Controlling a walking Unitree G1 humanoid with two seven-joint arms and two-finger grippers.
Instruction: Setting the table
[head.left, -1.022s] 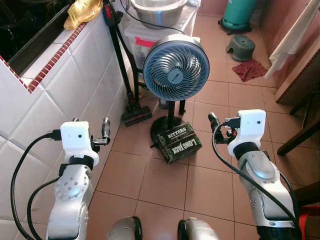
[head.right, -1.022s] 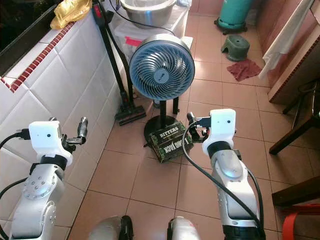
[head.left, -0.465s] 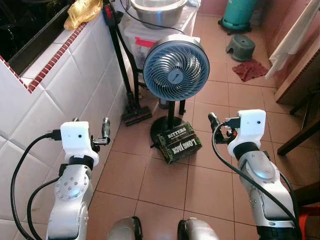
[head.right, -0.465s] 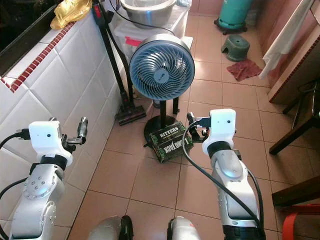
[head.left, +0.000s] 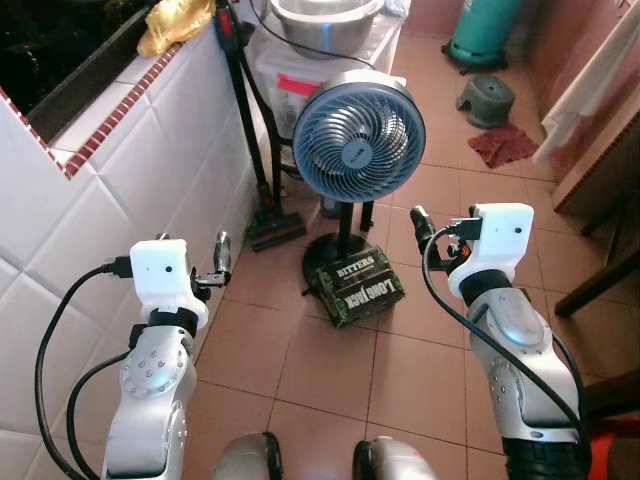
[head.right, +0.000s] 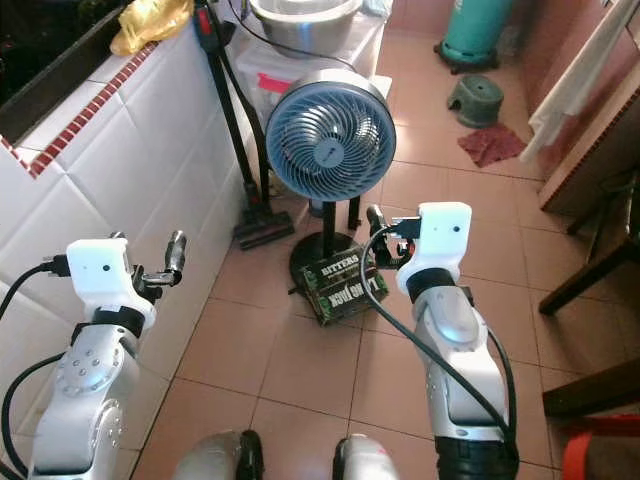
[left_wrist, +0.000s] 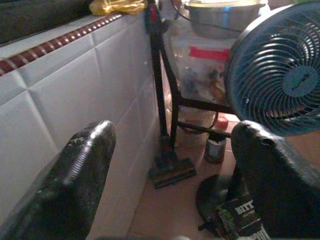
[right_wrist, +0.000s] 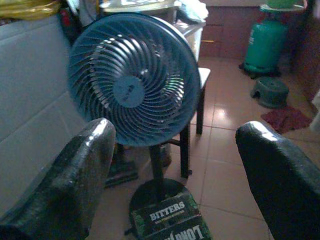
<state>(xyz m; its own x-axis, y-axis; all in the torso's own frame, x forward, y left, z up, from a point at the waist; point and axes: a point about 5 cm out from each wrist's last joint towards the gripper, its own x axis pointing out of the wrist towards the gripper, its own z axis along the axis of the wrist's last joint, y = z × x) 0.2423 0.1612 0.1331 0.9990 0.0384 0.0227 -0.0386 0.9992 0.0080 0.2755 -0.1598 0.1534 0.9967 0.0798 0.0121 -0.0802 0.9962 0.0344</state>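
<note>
Kitchen floor scene, head views, robot standing among floor clutter. Left tool is raised at 9 o'clock beside the white tiled wall; right tool is raised at 3 o'clock. Both have fingers spread apart and carry nothing, as the wrist views confirm by the wide gap between each pair. At 12 o'clock stands a blue pedestal fan, with a dark printed box lying on the floor against its base. Behind the fan, at 11 o'clock, a stick vacuum leans near a stand bearing a metal basin. A green gas cylinder, a small stool and a red rag lie at 1 o'clock.

No tableware and no desk top can be made out, so the task's things cannot be located. Judged step: searching or travelling, before any pickup. The next move probably calls for turning away from the fan toward dishes or the desk.
</note>
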